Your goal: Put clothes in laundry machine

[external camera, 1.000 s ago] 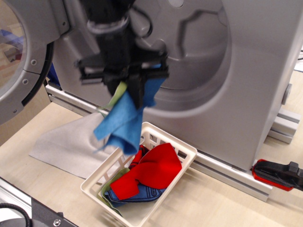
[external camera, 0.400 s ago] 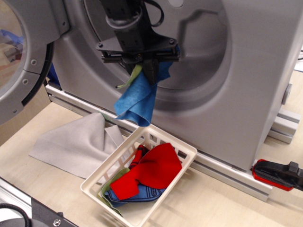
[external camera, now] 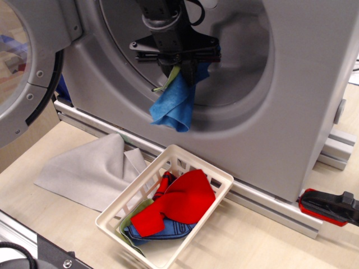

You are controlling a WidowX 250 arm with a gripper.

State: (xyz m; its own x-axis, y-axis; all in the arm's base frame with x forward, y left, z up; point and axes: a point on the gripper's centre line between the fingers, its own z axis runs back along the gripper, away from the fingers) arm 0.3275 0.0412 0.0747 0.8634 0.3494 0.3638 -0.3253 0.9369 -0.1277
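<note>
Further right than a second ago, my claw point(external camera: 182, 66) now carries its bundle in front of the laundry machine point(external camera: 291, 84) drum opening, upper centre of the frame.

My claw is clamped on a bright blue cloth point(external camera: 175, 103), which hangs down in folds, with a lime-green piece point(external camera: 170, 78) pinched alongside it. Both dangle well above the white basket point(external camera: 221, 178) at lower centre. Inside that basket lie a red cloth point(external camera: 179, 202), a darker blue piece point(external camera: 162, 231) and a pale green piece point(external camera: 128, 221) at its lower left corner. A grey cloth point(external camera: 84, 171) lies flat on the table point(external camera: 252, 241), lower left. The round door point(external camera: 25, 67) stands open at the upper left.
</note>
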